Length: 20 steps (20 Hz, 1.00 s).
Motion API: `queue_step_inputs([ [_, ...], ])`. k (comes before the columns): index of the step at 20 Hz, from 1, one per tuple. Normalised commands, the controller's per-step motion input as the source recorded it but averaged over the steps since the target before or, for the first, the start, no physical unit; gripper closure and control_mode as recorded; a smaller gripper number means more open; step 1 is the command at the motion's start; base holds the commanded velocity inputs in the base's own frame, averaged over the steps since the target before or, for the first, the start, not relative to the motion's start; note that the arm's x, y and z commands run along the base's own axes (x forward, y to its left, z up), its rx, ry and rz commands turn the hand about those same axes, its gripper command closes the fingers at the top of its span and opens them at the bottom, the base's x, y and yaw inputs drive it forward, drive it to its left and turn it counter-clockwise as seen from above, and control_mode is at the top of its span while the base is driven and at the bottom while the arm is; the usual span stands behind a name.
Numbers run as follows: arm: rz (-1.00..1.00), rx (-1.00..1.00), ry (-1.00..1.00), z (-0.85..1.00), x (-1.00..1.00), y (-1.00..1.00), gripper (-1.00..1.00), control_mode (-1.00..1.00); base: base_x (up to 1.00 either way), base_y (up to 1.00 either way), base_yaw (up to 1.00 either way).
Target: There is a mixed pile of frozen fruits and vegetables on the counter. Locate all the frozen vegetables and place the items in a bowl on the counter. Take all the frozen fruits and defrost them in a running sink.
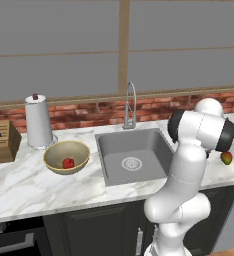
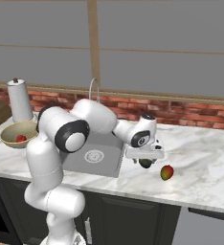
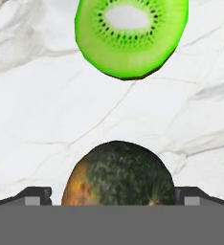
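The hand (image 2: 145, 159) is hanging released, jaws wide on either side of the dark green vegetable (image 3: 118, 173) lying on the desk (image 2: 200, 167) right of the sink (image 1: 131, 152). It is looking hard, rounded and likely slippery, so pinching across its widest middle seems safest. The lime-green fruit (image 3: 131, 36) is lying just beyond, the red vegetable (image 1: 68, 163) sitting in the bowl (image 1: 54, 150).

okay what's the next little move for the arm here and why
Probably lower a touch and close on the dark green vegetable: the gripper is open, its fingertips flank it, and the bowl holds just the red vegetable.
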Motion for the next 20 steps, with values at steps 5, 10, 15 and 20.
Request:
queue_step_inputs([
  [5,0.00,0.00,0.03,-0.25,0.07,0.00,-1.00,-1.00,0.00,0.00,0.00],
  [10,0.00,0.00,0.01,-0.05,0.00,0.00,1.00,-1.00,0.00,0.00,0.00],
  [15,0.00,0.00,0.00,0.01,0.00,0.02,1.00,-1.00,0.00,0.00,0.00],
  [20,0.01,-0.13,-0.03,0.67,-0.35,0.59,1.00,-1.00,0.00,0.00,0.00],
])
